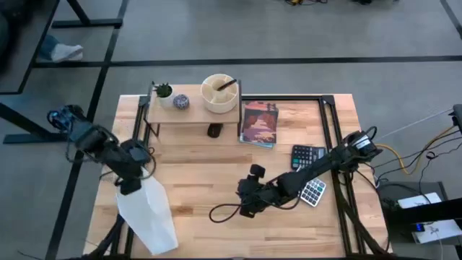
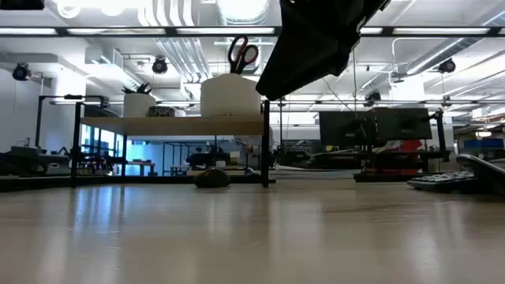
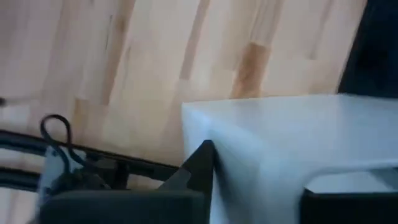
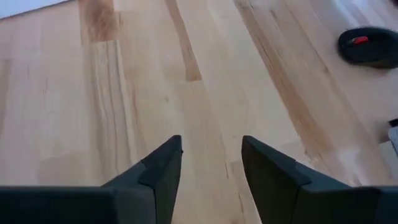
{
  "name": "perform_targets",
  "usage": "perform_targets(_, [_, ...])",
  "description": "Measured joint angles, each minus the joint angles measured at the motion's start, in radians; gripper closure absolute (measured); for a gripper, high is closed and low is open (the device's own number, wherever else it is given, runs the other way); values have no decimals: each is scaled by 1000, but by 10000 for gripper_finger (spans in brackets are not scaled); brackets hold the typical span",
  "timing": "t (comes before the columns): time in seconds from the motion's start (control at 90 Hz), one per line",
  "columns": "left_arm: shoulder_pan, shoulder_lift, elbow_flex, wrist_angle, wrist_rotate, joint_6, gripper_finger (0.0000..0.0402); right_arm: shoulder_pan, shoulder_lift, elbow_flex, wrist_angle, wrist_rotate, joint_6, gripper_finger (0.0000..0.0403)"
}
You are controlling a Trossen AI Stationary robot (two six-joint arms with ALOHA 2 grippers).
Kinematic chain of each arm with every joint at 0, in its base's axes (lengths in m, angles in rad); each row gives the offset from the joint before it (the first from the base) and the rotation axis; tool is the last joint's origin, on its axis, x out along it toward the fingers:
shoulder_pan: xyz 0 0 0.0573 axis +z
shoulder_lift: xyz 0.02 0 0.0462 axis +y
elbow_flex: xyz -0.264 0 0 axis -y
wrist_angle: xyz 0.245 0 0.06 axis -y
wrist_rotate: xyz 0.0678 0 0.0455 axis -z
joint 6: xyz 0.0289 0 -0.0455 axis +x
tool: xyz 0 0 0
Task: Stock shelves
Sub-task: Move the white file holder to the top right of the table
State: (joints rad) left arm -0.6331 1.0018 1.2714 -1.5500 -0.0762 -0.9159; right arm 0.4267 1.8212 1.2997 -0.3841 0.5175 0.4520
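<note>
The shelves [image 1: 189, 114] sit at the far edge of the table [image 1: 216, 173], left of centre: light-wood top on thin black legs. On top, L to R in the high view: small potted plant [image 1: 164, 92], a round patterned object [image 1: 180, 103], and a pale round holder [image 1: 219, 93] w/ items inside. In the low view, red-handled scissors [image 2: 243, 54] stick up from that holder. A small dark object [image 1: 214, 131] lies on the table just in front of the shelf, partly under its front edge. A book [image 1: 259, 123] w/ reddish cover lies flat just right of the shelf.

Right gripper [image 1: 245, 204] is low over the table's near-centre, well apart from the shelves, nearer the front edge than they are. Its fingers [image 4: 163, 169] stand apart w/ bare wood between them, nothing held. A black cable loop [image 1: 222, 212] lies just beside it. The right arm passes over two calculators [image 1: 310, 173] on the table's right side.

Left gripper [image 1: 131, 182] is by the table's left edge, about midway front to back, touching the top of a white angled file holder [image 1: 149, 215]. Left wrist view shows one dark finger [image 3: 196, 169] against the white wall; cannot tell whether it's clamped or just resting there. Shelves are farther back and slightly right of this gripper, clearly apart.
</note>
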Motion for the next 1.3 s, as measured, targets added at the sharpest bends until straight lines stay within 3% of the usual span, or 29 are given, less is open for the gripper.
perform_targets(0.122, [-2, 51, 14, 13, -32, 52, 391, 0, -1, 17, -44, -1, -9, 274])
perform_targets(0.356, [3, 162, 99, 94, -201, 228, 398, 5, -1, 98, -255, -1, -10, 315])
perform_targets(0.544, [85, 262, 176, 181, -343, 426, 401, 21, -3, 155, -413, -16, -26, 354])
perform_targets(0.767, [271, 379, 311, 237, -279, 693, 400, 44, -39, 176, -501, -20, -49, 399])
perform_targets(1.044, [469, 535, 488, 249, -184, 956, 400, 76, -52, 170, -496, -19, -7, 402])
perform_targets(1.3, [567, 723, 651, 250, -69, 1114, 401, 132, -94, 168, -551, -19, -3, 403])
